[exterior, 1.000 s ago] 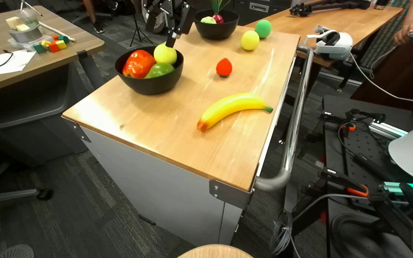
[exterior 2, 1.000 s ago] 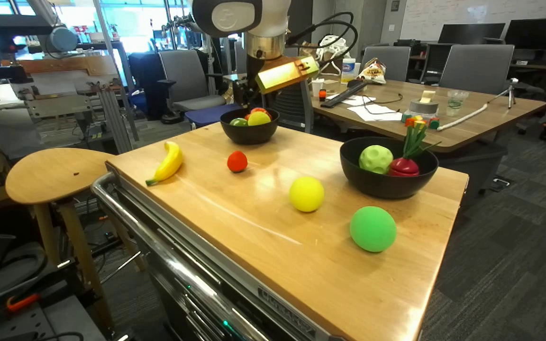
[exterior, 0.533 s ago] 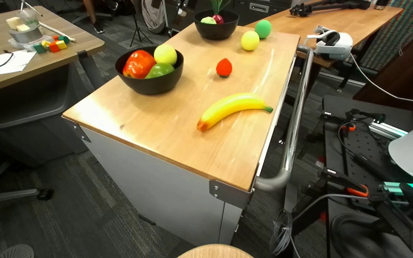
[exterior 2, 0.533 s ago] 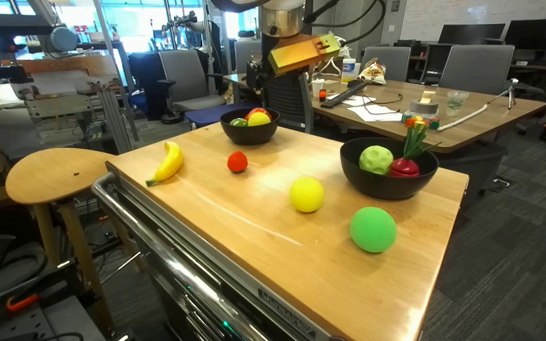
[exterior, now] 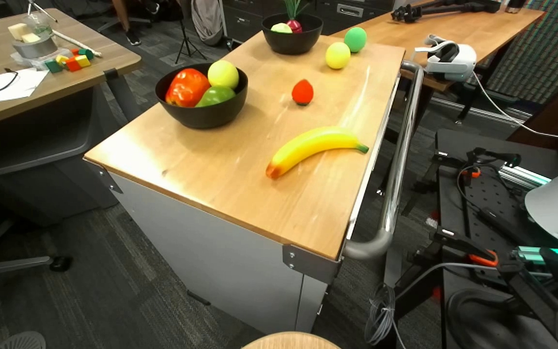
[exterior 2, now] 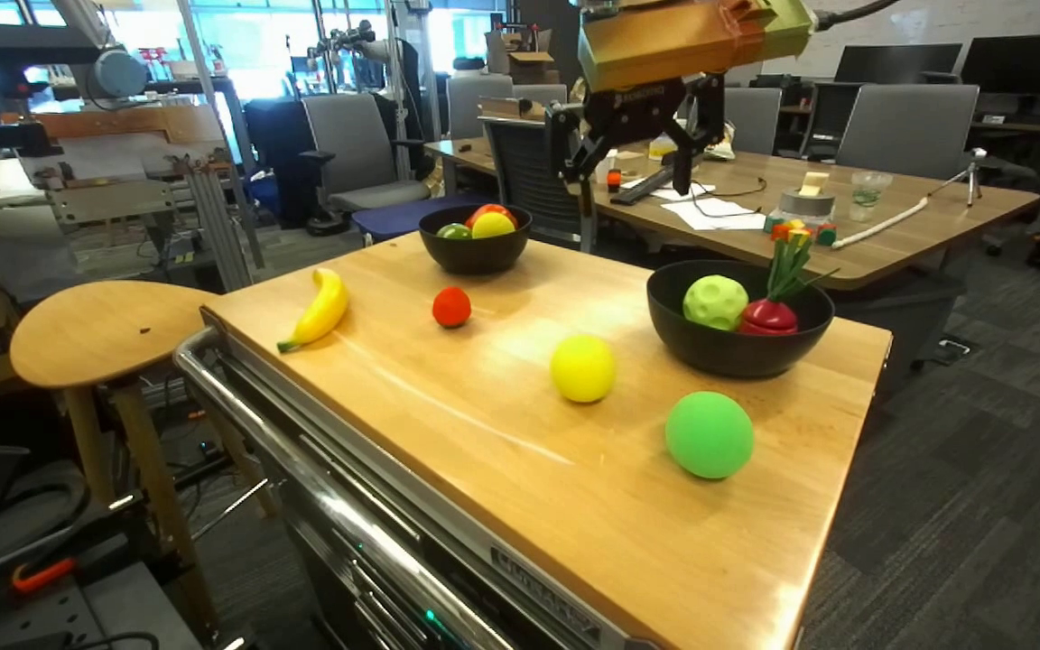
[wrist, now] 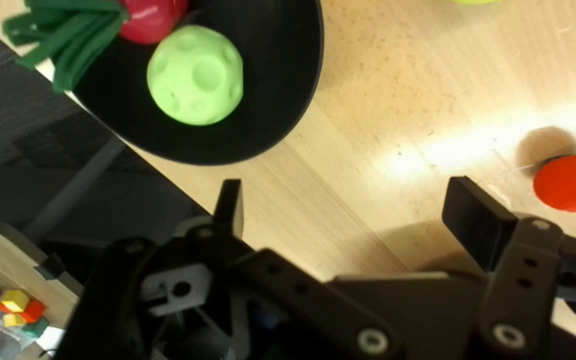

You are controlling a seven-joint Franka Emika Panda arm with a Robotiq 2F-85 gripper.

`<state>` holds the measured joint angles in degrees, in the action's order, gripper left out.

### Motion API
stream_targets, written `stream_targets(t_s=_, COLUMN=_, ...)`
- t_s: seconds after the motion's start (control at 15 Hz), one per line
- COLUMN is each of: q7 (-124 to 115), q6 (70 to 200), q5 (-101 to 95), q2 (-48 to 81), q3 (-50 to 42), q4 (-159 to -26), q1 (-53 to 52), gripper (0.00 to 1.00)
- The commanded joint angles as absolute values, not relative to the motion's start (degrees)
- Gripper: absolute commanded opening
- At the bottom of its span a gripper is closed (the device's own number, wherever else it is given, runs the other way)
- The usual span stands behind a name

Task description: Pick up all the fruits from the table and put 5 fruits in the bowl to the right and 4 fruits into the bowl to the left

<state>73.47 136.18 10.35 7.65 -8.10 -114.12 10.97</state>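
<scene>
My gripper [exterior 2: 630, 192] hangs in the air above the table, its fingers wide apart and nothing between them; the wrist view agrees. The wide black bowl to the right [exterior 2: 710, 357] holds a dimpled green fruit [exterior 2: 716, 303] and a red one with green leaves [exterior 2: 768, 318]. In the smaller black bowl to the left [exterior: 204, 116] lie a red-orange fruit [exterior: 187, 88], a yellow-green one [exterior: 223, 74] and a green one [exterior: 217, 95]. On the table rest a banana [exterior: 313, 146], a small red fruit [wrist: 570, 183], a yellow ball [exterior 2: 583, 368] and a green ball [exterior 2: 710, 434].
A metal rail [exterior: 400, 160] runs along one long side of the wooden table [exterior 2: 502, 397]. Behind stands a larger desk [exterior 2: 926, 199] with papers, blocks and a tripod. A round stool [exterior 2: 114, 329] is beside the table's short end.
My gripper has risen away from the bowl to the left, leaving the yellow-green fruit inside, and has swung toward the bowl to the right. The fruits stay where they were.
</scene>
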Motion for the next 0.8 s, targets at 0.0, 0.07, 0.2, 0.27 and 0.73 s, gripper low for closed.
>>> stream_targets(t_s=0.0, q7=72.9, q6=135.8, q5=9.9, q2=7.0, q3=-7.8, q4=-114.8, q1=11.6, gripper=1.0)
stream_targets(t_s=0.07, q7=73.5, q6=135.9, q5=10.8, q2=6.3, q3=-7.5, q4=-115.6, q1=11.4, gripper=1.0)
stream_targets(t_s=0.2, q7=74.5, q6=136.6, q5=11.1, q2=5.2, q3=-7.1, q4=-117.6, q1=11.3, gripper=1.0)
stream_targets(t_s=0.27, q7=74.8, q6=136.8, q5=10.6, q2=4.8, q3=-7.1, q4=-118.8, q1=11.4, gripper=1.0)
stream_targets(t_s=0.73, q7=77.9, q6=139.0, q5=7.0, q2=0.8, q3=-7.9, q4=-128.5, q1=11.3, gripper=1.0)
